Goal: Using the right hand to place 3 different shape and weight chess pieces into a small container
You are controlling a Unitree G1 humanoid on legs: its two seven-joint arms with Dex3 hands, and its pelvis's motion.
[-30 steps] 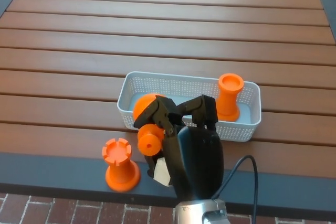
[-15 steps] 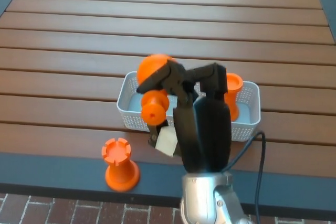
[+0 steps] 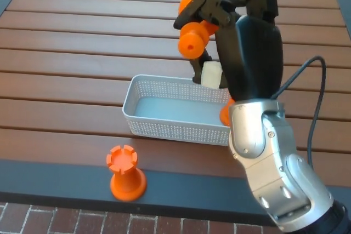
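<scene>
The desk (image 3: 82, 53) is made of long reddish-brown wooden slats running across the frame, with a dark flat border along its lower edge and brick paving showing below that. Near the centre sits a small white container (image 3: 164, 119), a rectangular plastic basket with perforated mesh walls and a smooth pale floor. At its right end a bit of an orange chess piece (image 3: 225, 114) shows inside, mostly hidden behind the arm. At the lower left, on the dark border, an orange rook (image 3: 125, 172) stands upright, matte plastic with a notched crown and a flared round base.

The right robot hand (image 3: 227, 17), glossy black with thick jointed fingers, is in the upper middle of the frame above the container's far rim. Its fingers are clamped around an orange pawn-like piece (image 3: 193, 26) with a round ball head and a round base turned toward the camera, held tilted in the air. The silver forearm fills the lower right.
</scene>
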